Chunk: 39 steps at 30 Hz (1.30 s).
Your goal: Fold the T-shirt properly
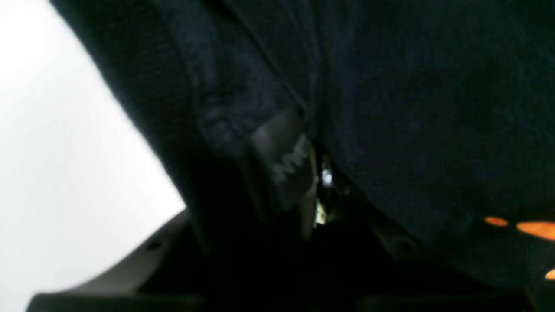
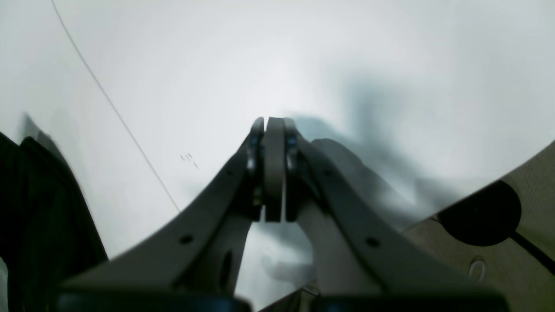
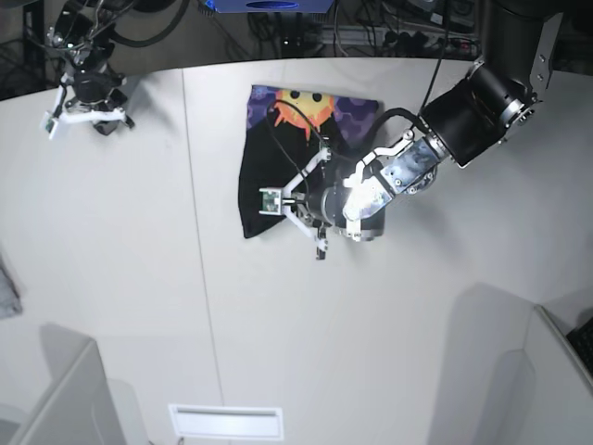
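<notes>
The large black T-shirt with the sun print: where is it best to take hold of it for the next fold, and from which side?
Probably the plain black lower edge of the large black T-shirt with the sun print, nearest the camera in the base view. That edge is already held in the left gripper, raised off the white table, and the other end effector can come in from the bare table side.

I am finding no text, number or brand that can be read in any view. I am seeing pale letter-like marks on a dark tag [image 1: 288, 162] among the folds of the T-shirt [image 1: 433, 130] in the left wrist view, but blur is keeping me from making them out. A few tiny dark marks [image 2: 189, 159] are showing on the white table [image 2: 303, 52] in the right wrist view, too small to read.
</notes>
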### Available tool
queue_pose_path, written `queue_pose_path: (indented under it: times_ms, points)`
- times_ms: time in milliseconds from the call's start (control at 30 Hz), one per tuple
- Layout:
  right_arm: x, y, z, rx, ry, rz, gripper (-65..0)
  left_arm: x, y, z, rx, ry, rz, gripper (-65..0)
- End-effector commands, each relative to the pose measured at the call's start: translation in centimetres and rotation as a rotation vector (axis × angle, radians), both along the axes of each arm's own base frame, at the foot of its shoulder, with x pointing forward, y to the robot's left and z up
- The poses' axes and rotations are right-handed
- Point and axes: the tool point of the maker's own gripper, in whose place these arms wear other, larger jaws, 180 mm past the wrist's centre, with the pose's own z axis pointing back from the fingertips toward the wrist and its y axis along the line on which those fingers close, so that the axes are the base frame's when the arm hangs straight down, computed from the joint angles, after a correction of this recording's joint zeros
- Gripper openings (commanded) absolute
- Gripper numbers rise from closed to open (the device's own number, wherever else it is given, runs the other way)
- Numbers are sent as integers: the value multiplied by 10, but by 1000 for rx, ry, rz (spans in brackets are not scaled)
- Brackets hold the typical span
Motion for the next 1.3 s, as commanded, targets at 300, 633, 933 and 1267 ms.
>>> queue_pose_path:
  times_ms: [300, 633, 933, 1267]
  points:
    - [11, -4, 12, -25, -49, 7, -650, 22, 48, -14, 121, -2, 158, -650]
    - [11, -3, 12, -24, -47, 7, -650, 20, 49, -16, 122, 3, 166, -650]
    - [10, -3, 11, -24, -44, 7, -650, 20, 49, -17, 126, 1, 164, -650]
    - [10, -2, 11, -21, -43, 10, -650, 33, 49, -7, 118, -29, 166, -606]
